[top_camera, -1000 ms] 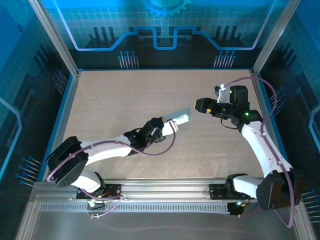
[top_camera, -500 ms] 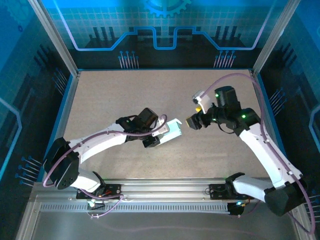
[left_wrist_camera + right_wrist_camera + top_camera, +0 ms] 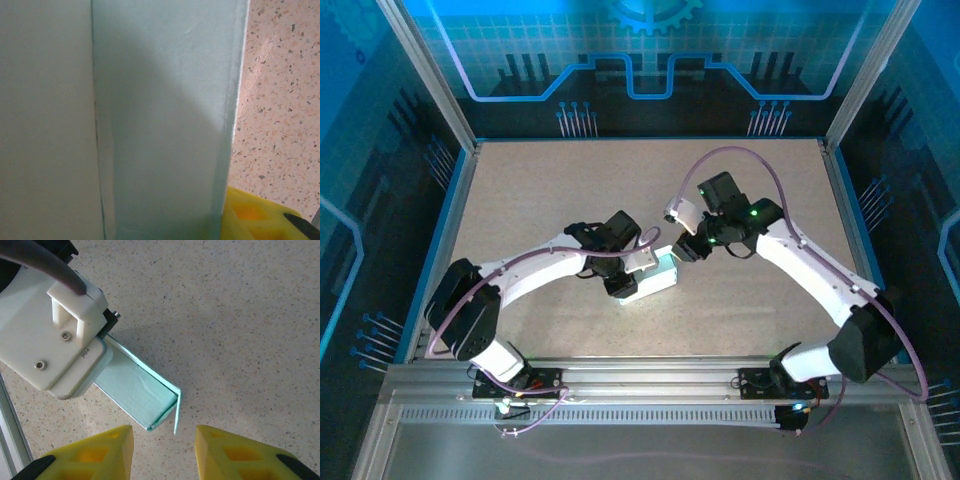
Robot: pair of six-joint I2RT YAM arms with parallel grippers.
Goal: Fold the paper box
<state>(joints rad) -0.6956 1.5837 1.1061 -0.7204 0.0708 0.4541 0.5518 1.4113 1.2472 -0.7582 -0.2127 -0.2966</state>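
Speckled beige tabletop [image 3: 520,200] lies under the paper box [image 3: 658,282], which sits near the middle of the surface, a little toward the arms' bases. The pale mint card is partly folded: a shallow, open-ended sleeve with a thin flap standing at its free end. The left gripper [image 3: 640,270] is clamped on the box's other end, its white housing lying over the card. The right gripper [image 3: 164,450] hovers just beside the free end, its yellow fingers [image 3: 235,452] spread apart and grasping nothing. Blue-lit panels wall the table.
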